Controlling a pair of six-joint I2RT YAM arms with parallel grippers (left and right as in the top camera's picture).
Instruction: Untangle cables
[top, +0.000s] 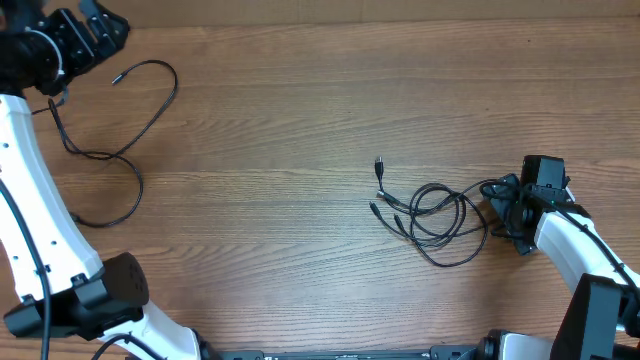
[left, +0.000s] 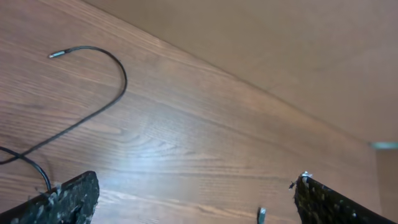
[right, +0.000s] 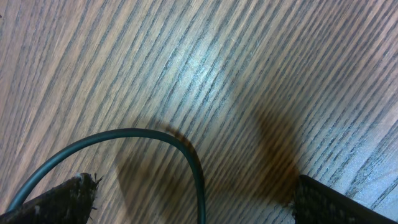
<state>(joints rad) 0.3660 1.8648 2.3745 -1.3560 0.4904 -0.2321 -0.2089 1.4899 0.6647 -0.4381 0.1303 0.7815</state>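
One black cable lies alone at the far left of the table, its plug end near my left gripper. In the left wrist view this cable curves away ahead of the left gripper, whose fingers are wide apart and empty. The other cables lie in a loose tangle right of centre, plug ends pointing left. My right gripper is low at the tangle's right end. Its fingers are open, and one cable loop runs between them.
A small plug tip shows at the bottom edge of the left wrist view. The wooden table's far edge runs close behind the left gripper. The right arm's white link lies along the table's right side.
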